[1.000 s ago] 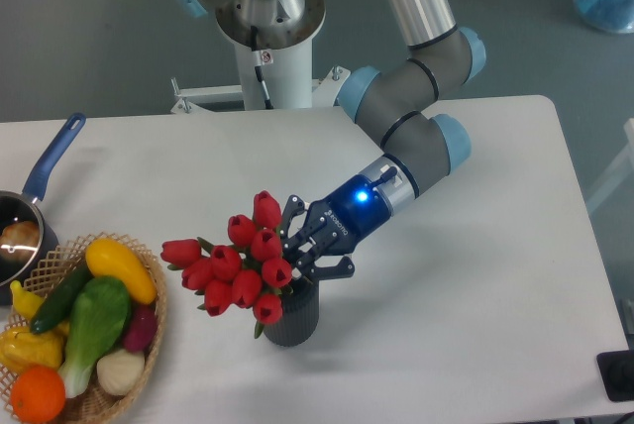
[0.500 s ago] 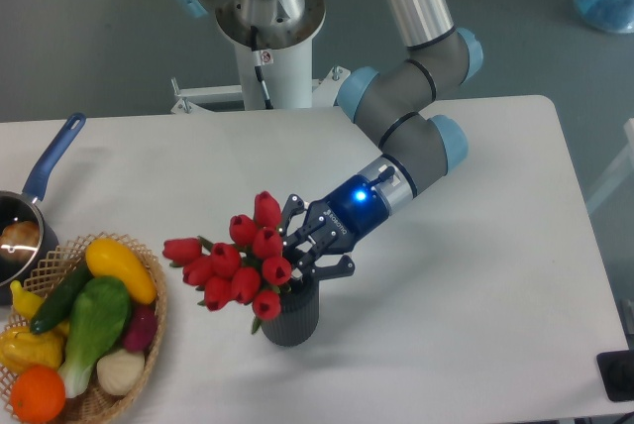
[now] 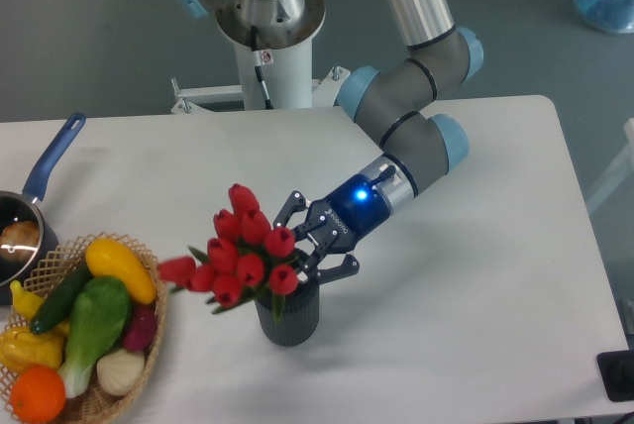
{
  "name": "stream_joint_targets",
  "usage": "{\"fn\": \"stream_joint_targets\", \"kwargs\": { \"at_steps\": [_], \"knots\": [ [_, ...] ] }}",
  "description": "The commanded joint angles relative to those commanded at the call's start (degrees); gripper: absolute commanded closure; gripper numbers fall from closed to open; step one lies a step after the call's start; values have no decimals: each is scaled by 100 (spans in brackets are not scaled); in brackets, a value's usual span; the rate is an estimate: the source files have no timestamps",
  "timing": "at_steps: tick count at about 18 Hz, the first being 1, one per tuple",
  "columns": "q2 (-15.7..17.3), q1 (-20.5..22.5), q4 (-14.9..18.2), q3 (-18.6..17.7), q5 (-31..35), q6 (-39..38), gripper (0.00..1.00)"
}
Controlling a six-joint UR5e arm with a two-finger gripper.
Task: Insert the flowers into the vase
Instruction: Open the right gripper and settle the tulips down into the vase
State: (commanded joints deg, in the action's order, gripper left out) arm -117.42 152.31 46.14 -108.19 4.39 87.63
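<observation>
The red tulips (image 3: 241, 250) stand with their stems down in the dark grey ribbed vase (image 3: 290, 321) near the table's front middle. The buds lean out to the left over the vase's mouth, and the stems are hidden inside. My gripper (image 3: 311, 238) is just above and behind the vase's mouth, right of the buds. Its fingers are spread apart and do not pinch the stems.
A wicker basket (image 3: 149, 333) of vegetables sits at the front left, close to the leaning buds. A blue-handled pot (image 3: 45, 172) is at the left edge. The robot's white base (image 3: 272, 57) stands behind the table.
The bunch has tipped to the left. The fingers have spread away from the stems. The arm has barely moved.
</observation>
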Motion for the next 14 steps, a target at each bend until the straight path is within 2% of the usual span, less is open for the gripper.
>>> {"fn": "stream_joint_targets", "kwargs": {
  "at_steps": [9,14],
  "knots": [
    [9,18,0,0,0,0,49],
    [18,44,0,0,0,9,35]
  ]
}}
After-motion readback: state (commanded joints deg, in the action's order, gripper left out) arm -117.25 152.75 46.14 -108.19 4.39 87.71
